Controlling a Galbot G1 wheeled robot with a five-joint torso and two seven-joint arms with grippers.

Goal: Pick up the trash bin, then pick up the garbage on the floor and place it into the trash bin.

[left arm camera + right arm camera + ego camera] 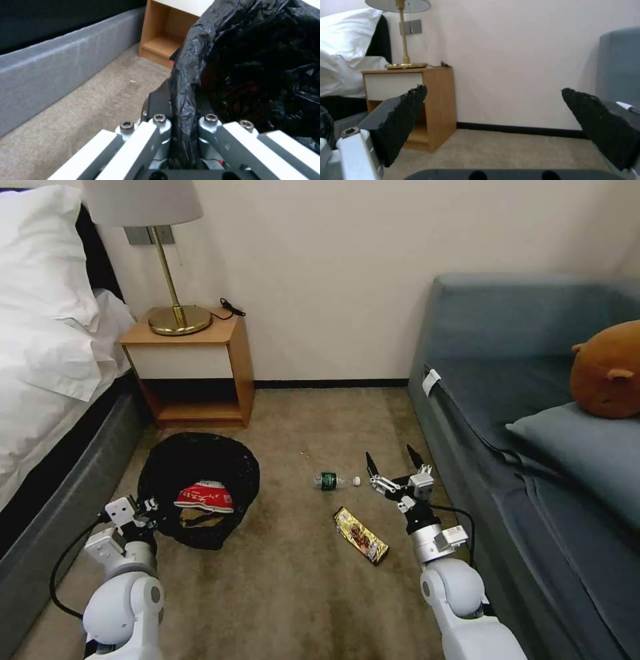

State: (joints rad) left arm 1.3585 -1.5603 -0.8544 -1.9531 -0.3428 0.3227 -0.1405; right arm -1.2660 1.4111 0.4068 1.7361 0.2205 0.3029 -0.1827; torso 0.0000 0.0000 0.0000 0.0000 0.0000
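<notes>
The trash bin (200, 473), lined with a crinkly black bag, is held at its near rim by my left gripper (148, 508), which is shut on the bag-covered rim (181, 110). Inside it lie a red-and-white packet (205, 496) and a brown paper bag (199, 518). On the floor (287, 587) a small clear bottle with a green label (331, 481) lies just left of my right gripper (395, 461), which is open with nothing between its black pads (403, 120). A gold-brown snack wrapper (361, 535) lies on the carpet near that arm's wrist.
A wooden nightstand (193, 370) with a brass lamp (175, 317) stands against the back wall. The bed (47, 380) runs along the left, a blue-grey sofa (533, 447) with a brown plush toy (608, 371) along the right. Open carpet lies between them.
</notes>
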